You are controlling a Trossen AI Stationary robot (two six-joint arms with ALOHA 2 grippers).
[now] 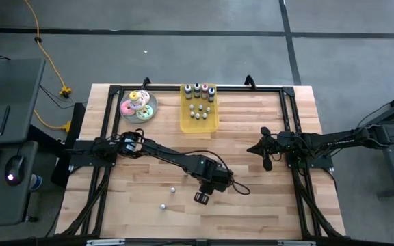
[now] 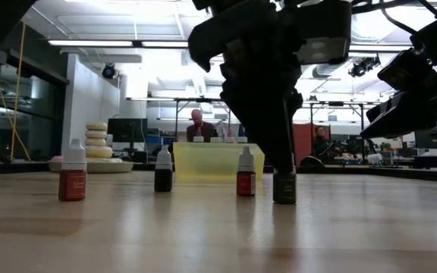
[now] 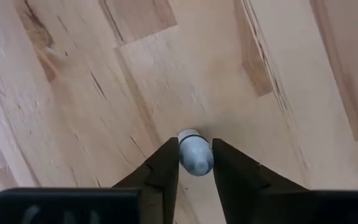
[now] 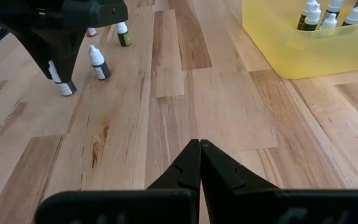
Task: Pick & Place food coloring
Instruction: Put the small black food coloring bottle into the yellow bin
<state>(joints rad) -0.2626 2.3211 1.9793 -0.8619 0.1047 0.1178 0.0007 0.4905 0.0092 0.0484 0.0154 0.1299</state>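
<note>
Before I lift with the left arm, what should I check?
1. Bottle centred in left gripper: ok, pinched at the cap.
2. Grip firm enough to lift: cannot tell.
3. Bottle upright: ok.
4. Red bottle clear of the gripper: ok, apart in the low view.
5. Free space in tray: ok, near end bare.
6. Right gripper out of the way: ok, shut, off to the right.
</note>
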